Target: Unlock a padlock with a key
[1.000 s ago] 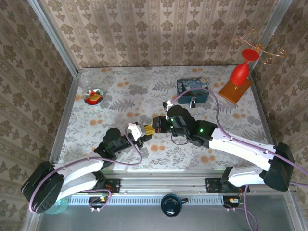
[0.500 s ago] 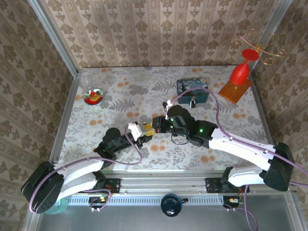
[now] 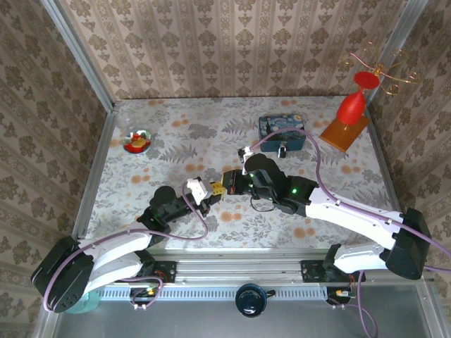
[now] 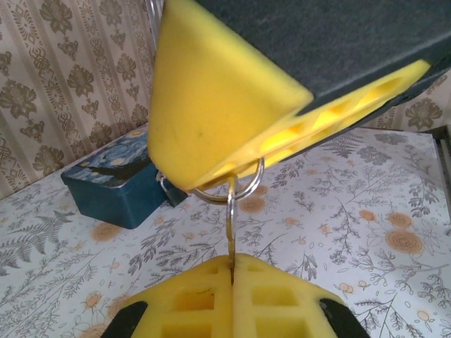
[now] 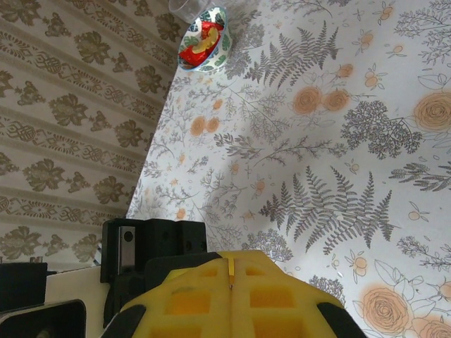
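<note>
The key (image 4: 230, 236) stands upright in the left wrist view, its blade pinched between my left gripper's (image 4: 232, 274) shut yellow pads (image 4: 282, 296). Its ring (image 4: 248, 184) runs up under my right gripper's yellow finger (image 4: 211, 105). From above, my left gripper (image 3: 213, 190) and right gripper (image 3: 227, 184) meet tip to tip at mid-table. My right gripper (image 5: 230, 278) is shut, with a thin sliver showing between its pads (image 5: 275, 299). The tiny dark padlock (image 3: 282, 150) with its silvery shackle rests against the blue starry tin (image 3: 282, 131), behind the grippers; the padlock (image 4: 171, 190) hangs on the clasp at the tin's front.
A small bowl of red and yellow pieces (image 3: 137, 141) sits at the left rear, and the bowl (image 5: 204, 39) shows again at the wall. A red goblet (image 3: 354, 102) stands on an orange board (image 3: 340, 135) at the right rear. Wallpapered walls enclose the table.
</note>
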Motion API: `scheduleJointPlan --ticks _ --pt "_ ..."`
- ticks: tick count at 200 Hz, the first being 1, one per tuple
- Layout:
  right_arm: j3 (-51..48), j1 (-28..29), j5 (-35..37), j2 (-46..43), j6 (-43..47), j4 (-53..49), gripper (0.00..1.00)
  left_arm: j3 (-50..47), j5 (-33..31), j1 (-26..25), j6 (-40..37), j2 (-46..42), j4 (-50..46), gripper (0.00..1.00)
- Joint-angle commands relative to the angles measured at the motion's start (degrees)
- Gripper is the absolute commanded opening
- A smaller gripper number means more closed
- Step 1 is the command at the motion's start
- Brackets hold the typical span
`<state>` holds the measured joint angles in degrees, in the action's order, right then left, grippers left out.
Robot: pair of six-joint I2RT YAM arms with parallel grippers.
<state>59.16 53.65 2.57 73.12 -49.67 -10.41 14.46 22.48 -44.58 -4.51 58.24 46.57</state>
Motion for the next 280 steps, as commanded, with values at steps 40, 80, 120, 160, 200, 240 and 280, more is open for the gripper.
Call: scheduleJointPlan --ticks 40,80,120,160,200,240,280 --pt "-2.81 -0.33 4.69 -3.19 -0.1 -1.09 0.37 7.06 -7.56 0.02 -6.56 0.86 -11.19 0.0" --pt "-6.47 -2.62 6.02 -7.87 -2.64 -1.99 0.52 12.86 -12.25 -1.4 -15.65 4.83 -19.27 0.0" --pt "-14.97 -7.1 5.96 -16.59 -9.0 1.25 0.47 17.78 -12.12 -2.65 -29.8 11.01 -24.23 0.0" --pt "-21.3 -9.06 3.35 -20.54 -14.84 5.82 0.43 23.75 -11.27 -5.05 -44.14 14.39 -32.4 0.0" --pt "-23.66 -9.82 -2.29 -19.16 -20.45 9.67 0.42 28.45 -12.96 -7.2 -54.48 16.92 -38.74 0.0" --pt "-24.99 -10.33 -4.03 -19.6 -24.19 11.56 0.36 31.07 -14.31 -8.56 -57.78 18.38 -40.8 0.0" --pt "-26.03 -10.76 -4.55 -19.33 -26.38 12.08 0.29 31.35 -13.68 -9.6 -57.14 18.27 -39.81 0.0"
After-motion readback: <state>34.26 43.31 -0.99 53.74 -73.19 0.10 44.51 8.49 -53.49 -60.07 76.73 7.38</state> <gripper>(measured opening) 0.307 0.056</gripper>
